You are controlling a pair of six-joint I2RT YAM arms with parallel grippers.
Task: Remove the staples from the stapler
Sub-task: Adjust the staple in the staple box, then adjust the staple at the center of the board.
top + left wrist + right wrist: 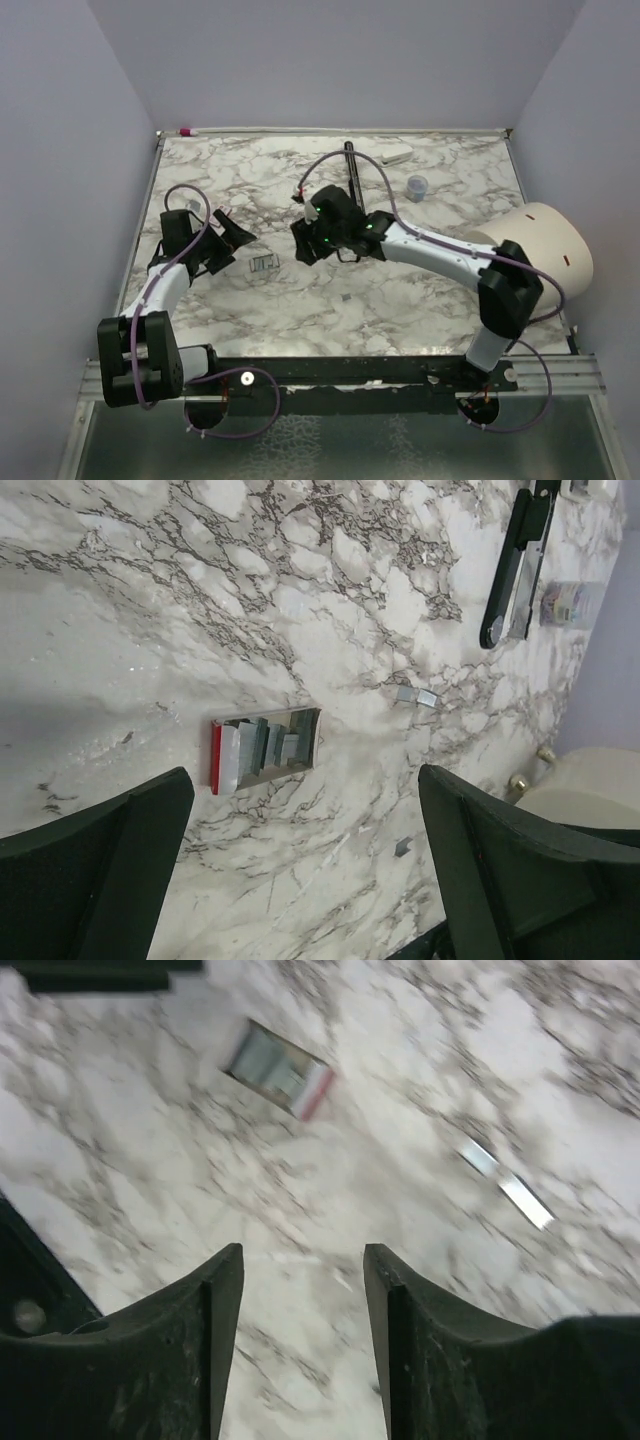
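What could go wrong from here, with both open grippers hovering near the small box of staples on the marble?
1. The box of staples lies flat between the left gripper and right gripper; both reaching in might collide.
2. Loose staples lie on veined marble, easily missed or swept by a finger.
3. The right wrist view is blurred, so aiming may be off.

Soft, even light fell from above on the marble table [400,290]; the top view was sharp, with only faint shadows under the arms [440,255]. The right wrist view was smeared by motion blur (the box of staples and a strip of staples [505,1182] looked streaky). The left wrist view was crisp, with a grey shadow lying near the box of staples.
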